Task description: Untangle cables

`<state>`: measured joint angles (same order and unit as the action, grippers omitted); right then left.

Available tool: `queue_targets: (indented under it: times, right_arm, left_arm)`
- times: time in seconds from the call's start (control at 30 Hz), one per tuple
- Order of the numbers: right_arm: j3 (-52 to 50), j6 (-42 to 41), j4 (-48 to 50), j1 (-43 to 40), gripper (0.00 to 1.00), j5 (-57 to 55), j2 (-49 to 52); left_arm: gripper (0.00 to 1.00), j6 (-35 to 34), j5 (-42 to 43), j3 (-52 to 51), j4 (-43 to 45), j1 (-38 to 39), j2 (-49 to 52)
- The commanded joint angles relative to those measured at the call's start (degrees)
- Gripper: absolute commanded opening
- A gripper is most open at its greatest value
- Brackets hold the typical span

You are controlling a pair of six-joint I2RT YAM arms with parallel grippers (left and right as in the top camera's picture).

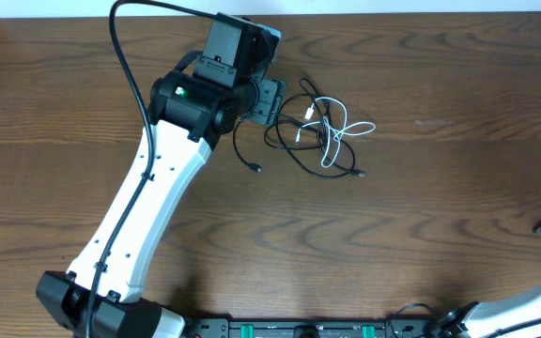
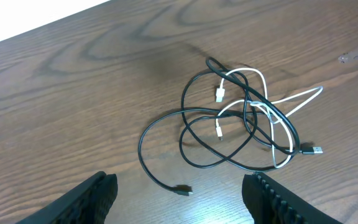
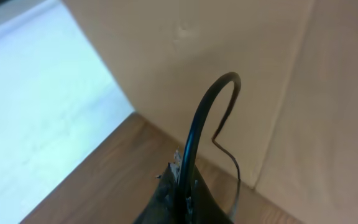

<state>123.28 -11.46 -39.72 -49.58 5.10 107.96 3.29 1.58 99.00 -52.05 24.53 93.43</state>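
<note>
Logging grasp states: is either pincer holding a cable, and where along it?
Left pincer: open, holding nothing; thin black cord and thin white cord lie tangled on the wooden table. Right pincer: closed, holding a black cable.

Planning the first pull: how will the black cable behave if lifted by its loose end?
Probably floppy: the black cable lies in loose curves, so it should sag rather than hold shape. Likely light, being thin. It crosses the white cable several times, so pulling may drag that along.
</note>
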Motion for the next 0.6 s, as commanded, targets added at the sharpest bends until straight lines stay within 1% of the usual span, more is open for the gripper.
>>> queue_targets:
  times: [0.0,0.17,0.3,0.4,0.57]
  right_arm:
    - [0.6,-0.9,-2.8,0.2,0.01,4.7,-0.8]
    - [0.6,-5.3,-11.3,0.2,0.01,4.7,1.0]
    - [0.6,-7.7,-18.2,0.2,0.02,3.9,4.6]
    - [0.6,-7.8,-22.6,0.2,0.02,3.8,9.0]
    - [0.6,-4.8,-24.9,0.2,0.02,3.3,15.6]
  left_arm:
    - [0.70,-0.1,0.4,-0.5,0.0,0.0,0.6]
    - [0.69,-0.1,0.4,-0.5,0.0,0.0,0.6]
    - [0.70,-0.1,0.4,-0.5,-0.2,0.0,0.6]
    - [0.70,-0.1,0.4,-0.5,-0.7,0.0,0.6]
    - [0.70,-0.1,0.4,-0.5,-0.9,0.0,0.6]
